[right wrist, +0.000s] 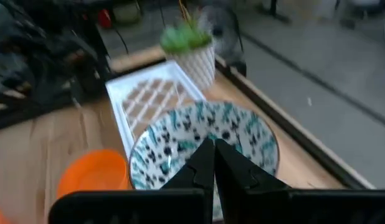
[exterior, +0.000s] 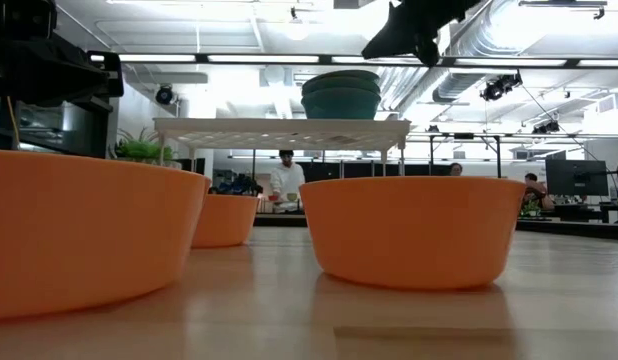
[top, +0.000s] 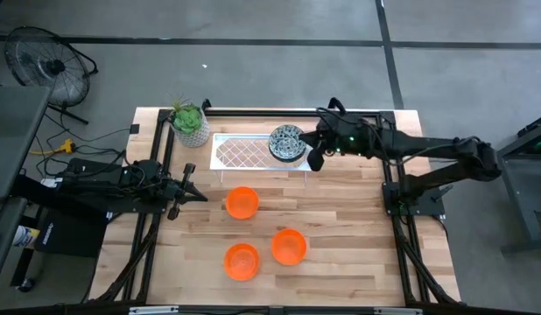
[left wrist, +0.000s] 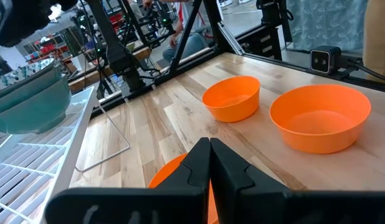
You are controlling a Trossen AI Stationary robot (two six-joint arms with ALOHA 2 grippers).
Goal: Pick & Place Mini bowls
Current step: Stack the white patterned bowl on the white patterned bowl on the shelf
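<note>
Three orange mini bowls [top: 242, 202] [top: 289, 246] [top: 242, 262] stand upright on the wooden table. A stack of white, blue-green patterned mini bowls [top: 286, 143] [exterior: 341, 95] rests on the right end of a white lattice rack [top: 244, 153]. My right gripper [top: 315, 160] [right wrist: 212, 155] is shut and empty. It hovers above and just right of that stack, clear of it in the low view [exterior: 414, 45]. My left gripper [top: 196, 194] [left wrist: 209, 162] is shut and empty at the table's left side, beside the nearest orange bowl [left wrist: 171, 177].
A green plant in a white pot [top: 190, 122] stands at the rack's far left corner. Black frame rails [top: 389, 188] run along the table's left and right sides. Bare wood lies in front of the rack and right of the orange bowls [top: 349, 227].
</note>
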